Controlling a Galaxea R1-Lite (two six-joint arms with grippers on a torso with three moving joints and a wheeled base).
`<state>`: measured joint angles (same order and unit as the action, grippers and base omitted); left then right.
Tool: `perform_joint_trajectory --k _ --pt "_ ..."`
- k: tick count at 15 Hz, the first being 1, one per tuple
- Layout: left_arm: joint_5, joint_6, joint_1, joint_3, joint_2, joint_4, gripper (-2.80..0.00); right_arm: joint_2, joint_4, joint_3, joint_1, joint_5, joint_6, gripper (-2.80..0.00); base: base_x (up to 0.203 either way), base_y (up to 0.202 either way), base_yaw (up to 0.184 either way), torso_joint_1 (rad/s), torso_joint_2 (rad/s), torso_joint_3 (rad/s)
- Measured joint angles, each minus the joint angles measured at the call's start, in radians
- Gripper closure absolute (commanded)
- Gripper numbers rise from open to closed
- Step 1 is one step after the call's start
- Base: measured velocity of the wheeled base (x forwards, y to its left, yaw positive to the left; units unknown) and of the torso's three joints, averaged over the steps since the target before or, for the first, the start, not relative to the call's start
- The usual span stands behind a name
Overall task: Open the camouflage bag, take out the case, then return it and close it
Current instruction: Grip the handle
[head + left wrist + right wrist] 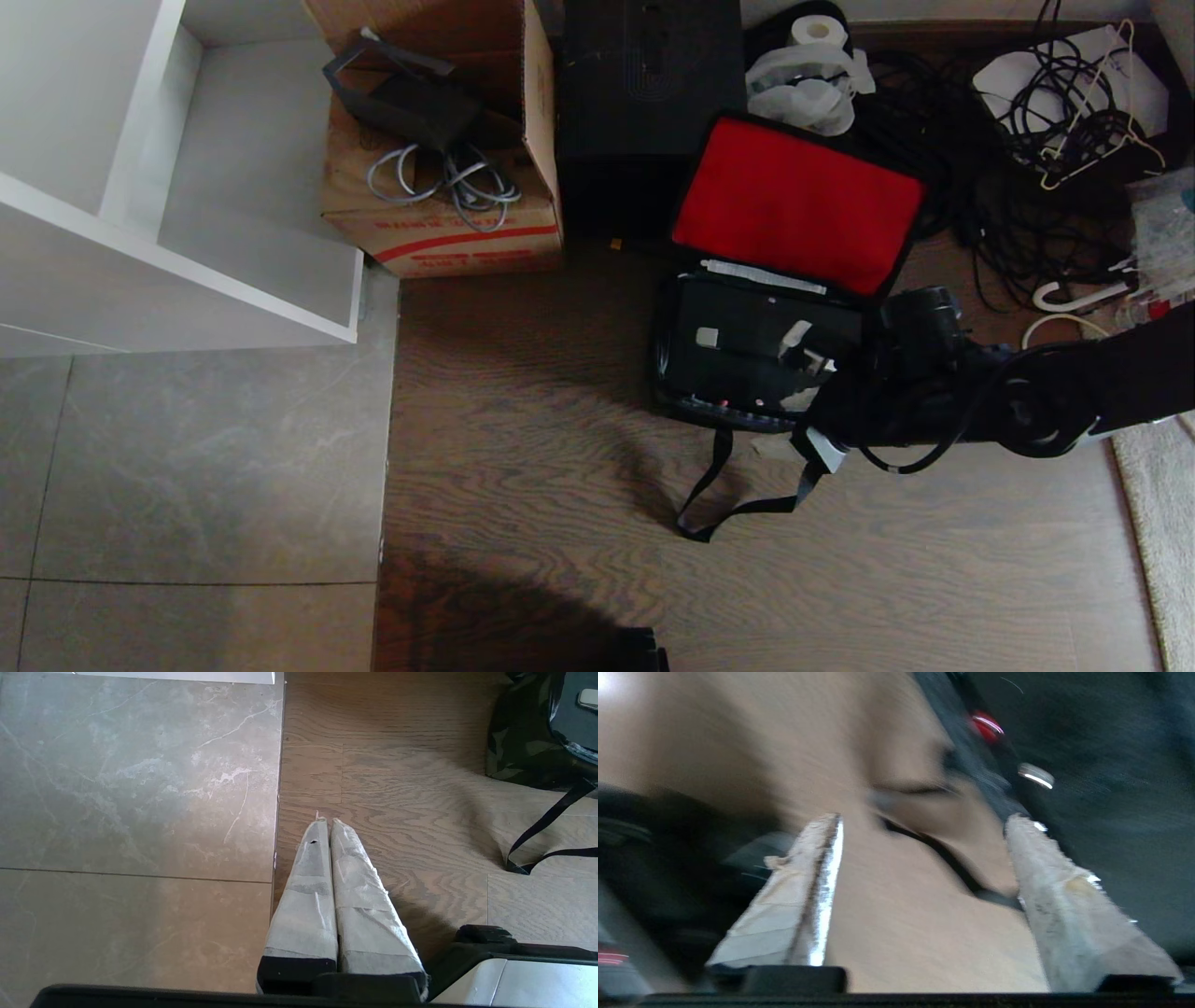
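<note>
The right gripper [924, 821] has its two tape-wrapped fingers [810, 891] spread wide with nothing between them; only wood floor and a thin black strap show through the gap. In the head view this gripper [810, 369] sits at the near right corner of the soft camouflage bag [518, 742], its black arm [1074, 392] reaching in from the right edge. The wrist view is smeared, so whether a fingertip touches the bag's rim is hard to say.

The bag lies open on the brown wood-grain floor [523, 448], its lid flipped back to show the bright red lining [794, 201]. Inside the lower half rests the flat black rectangular case [747, 345] (a small pale label shows on its top). The bag's black shoulder strap [738, 495] loops out over the floor toward the robot.

Behind the bag stand a taller plain black box [644, 103] and a brown cardboard carton [439, 187] holding grey cable.

The left gripper [327, 826] hangs above the seam between floor and grey tile [131, 788], well apart from the bag, fingers pressed together on nothing.
</note>
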<state>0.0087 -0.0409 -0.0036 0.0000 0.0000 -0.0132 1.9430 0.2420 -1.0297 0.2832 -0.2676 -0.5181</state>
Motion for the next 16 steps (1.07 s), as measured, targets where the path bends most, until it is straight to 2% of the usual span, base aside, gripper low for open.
perform_joint_trajectory --k 1,3,4,6,7,8,10,13,16 --pt "0.0 0.0 0.001 0.0 0.0 0.0 0.0 0.008 0.021 0.0 0.005 0.101 -0.037 -2.8 0.0 0.0 0.0 0.0 0.0 0.0" --pt "0.0 0.0 0.001 0.0 0.0 0.0 0.0 0.044 0.1 -0.009 0.028 0.362 -0.104 -2.8 0.0 0.0 0.0 0.0 0.0 0.0" --pt "0.0 0.0 0.001 0.0 0.0 0.0 0.0 0.071 0.163 -0.015 0.044 0.524 -0.139 -2.8 0.0 0.0 0.0 0.0 0.0 0.0" --pt "0.0 0.0 0.0 0.0 0.0 0.0 0.0 0.126 0.317 -0.037 0.081 0.799 -0.19 -2.8 0.0 0.0 0.0 0.0 0.0 0.0" --pt "0.0 0.001 0.0 0.0 0.0 0.0 0.0 0.145 0.379 -0.051 0.095 0.893 -0.199 -2.8 0.0 0.0 0.0 0.0 0.0 0.0" --pt "0.0 0.0 0.0 0.0 0.0 0.0 0.0 0.155 0.416 -0.059 0.105 0.94 -0.203 -2.8 0.0 0.0 0.0 0.0 0.0 0.0" --pt "0.0 0.0 0.001 0.0 0.0 0.0 0.0 0.164 0.441 -0.067 0.124 0.958 -0.204 -2.8 0.0 0.0 0.0 0.0 0.0 0.0" --pt "0.0 0.0 0.0 0.0 0.0 0.0 0.0 0.167 0.539 -0.032 0.162 0.947 -0.212 -2.8 0.0 0.0 0.0 0.0 0.0 0.0" --pt "0.0 0.0 0.001 0.0 0.0 0.0 0.0 0.185 0.718 0.022 0.183 0.887 -0.299 -2.8 0.0 0.0 0.0 0.0 0.0 0.0"
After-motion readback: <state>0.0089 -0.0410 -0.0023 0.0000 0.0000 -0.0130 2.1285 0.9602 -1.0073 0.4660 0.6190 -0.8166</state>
